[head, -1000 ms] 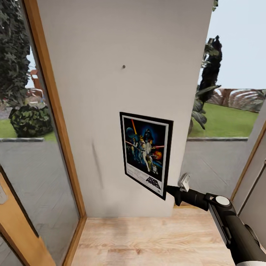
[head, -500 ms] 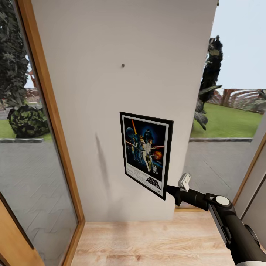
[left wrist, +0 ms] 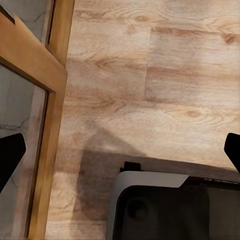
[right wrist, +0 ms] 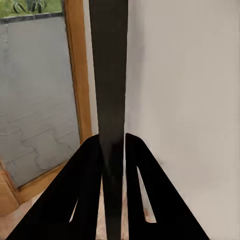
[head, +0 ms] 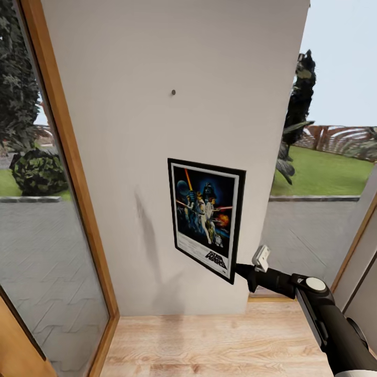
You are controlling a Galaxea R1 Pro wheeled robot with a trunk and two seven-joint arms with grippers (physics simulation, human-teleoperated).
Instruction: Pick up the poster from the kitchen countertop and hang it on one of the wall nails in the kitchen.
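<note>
Going left to right: the wood-framed glass door (head: 57, 220) is sitting over at 9 o'clock, with shrubs and paving outside. My left fingers (left wrist: 10, 160) are pointing down at the plank floor (left wrist: 150, 85); the two dark tips are sitting wide apart with nothing between them.

Dead centre is the pale wall (head: 131, 173), and the wall nail (head: 173, 92) is poking out up at 12 o'clock. The poster (head: 206, 219) is hanging in the air well below it, upright, just in front of the wall. Whether it's touching the wall, I can't tell.

At 4 o'clock my right gripper (head: 236, 269) is pinching the poster's lower right corner. In the right wrist view my fingers (right wrist: 142, 190) are clamped either side of the thin black edge, which is running straight up.

Handling-wise I'm guessing it's light and stiff, a rigid flat board, but a corner grip means it could pivot or slip if I'm swinging it fast. The smooth frame probably isn't helping either.

Nothing's blocking the way up to the nail. The window (head: 324, 157) at 3 o'clock is staying out of it.
</note>
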